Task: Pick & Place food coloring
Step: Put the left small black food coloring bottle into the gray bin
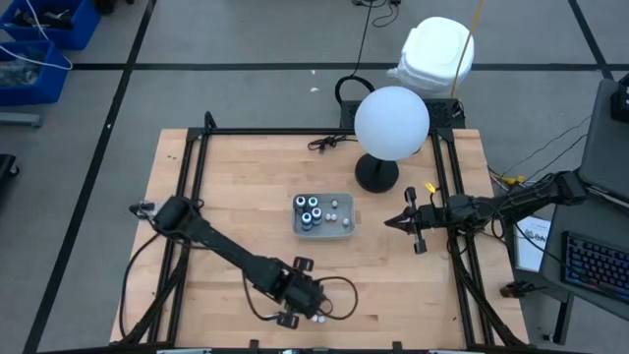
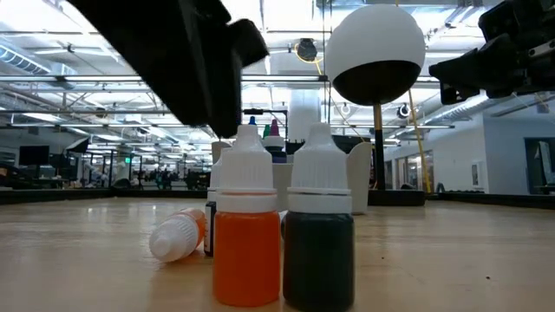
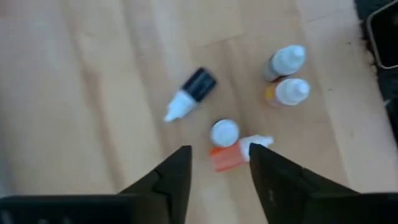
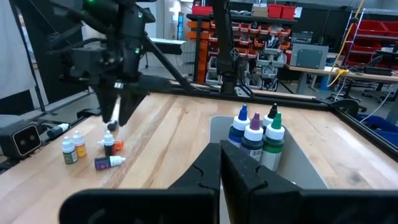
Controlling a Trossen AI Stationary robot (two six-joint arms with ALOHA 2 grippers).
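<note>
The wooden table (image 1: 246, 211) carries a round white lamp (image 1: 391, 122) on a dark base near its far edge.

The left arm (image 1: 221, 246) reaches across to the near edge of the table. Its gripper (image 3: 219, 163) hangs above a loose group of dropper bottles, fingers (image 3: 174, 177) parted, with nothing between them. In the left wrist view one upright white-capped bottle (image 3: 224, 132) and an orange bottle lying on its side (image 3: 227, 157) sit just beyond the fingertips, not clamped.

The right arm (image 1: 511, 202) waits at the right side of the table. Its gripper (image 1: 408, 222) points toward the tray, fingers pressed together and empty.

A clear rectangular tray (image 1: 323, 215) sits near the table's middle, left of the right gripper. It holds several bottles standing upright, with blue, purple and green caps (image 4: 256, 132) grouped together at one end.

The remaining food coloring is outside the tray, near the table's front edge under the left gripper. The low view shows an orange bottle (image 2: 246, 230) and a dark bottle (image 2: 318, 234) standing upright, touching or almost touching. A further bottle (image 2: 178, 234) lies on its side behind them. The left wrist view shows a dark bottle lying flat (image 3: 190, 93), apart from the others.
</note>
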